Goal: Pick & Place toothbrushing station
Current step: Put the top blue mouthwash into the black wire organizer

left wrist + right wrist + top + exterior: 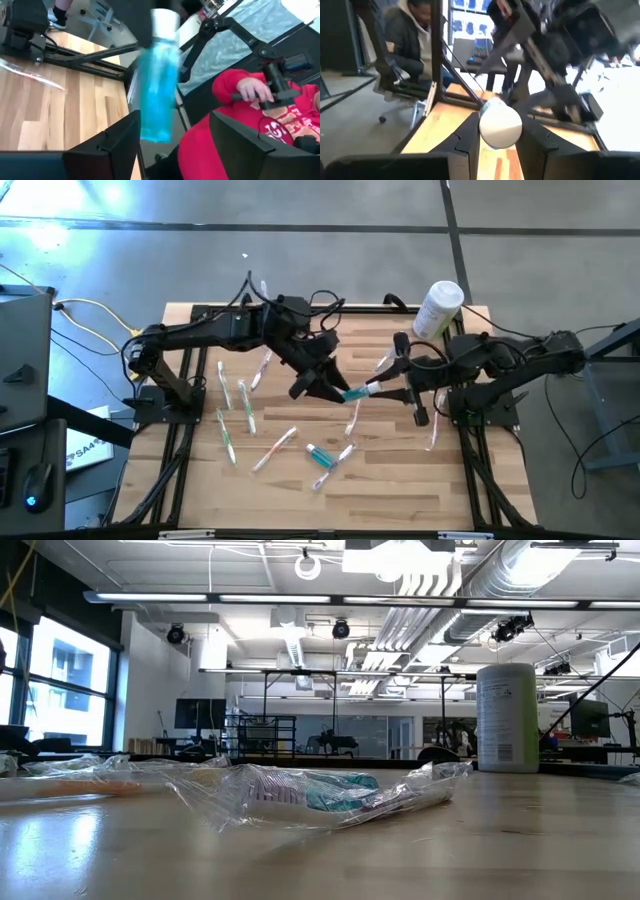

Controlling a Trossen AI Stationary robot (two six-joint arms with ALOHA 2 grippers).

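A blue tube with a white cap [360,391] hangs over the table's middle, between my two grippers. My right gripper [386,386] comes from the right and is shut on its white end [500,125]. My left gripper [172,142] comes from the left and is open. Its fingers stand on either side of the tube's blue end [156,112]. Neither gripper shows in the low view. The toothbrushing station is out of view. My right gripper pinches the tube's white cap end [496,142] between its two fingers. The fingers come nearly level from the table's right side and lie along the tube. The tube is lifted clear of the table and points away toward the left gripper. My left gripper: the tube's blue end lies close to one finger [122,132]; I cannot tell whether they touch.
Several wrapped toothbrushes [243,396] and a second teal tube [320,455] lie on the wooden table's left and middle. A wrapped bundle [330,795] shows in the low view. A tall white container [437,308] stands at the far right. People sit beyond the table [235,125] [415,35].
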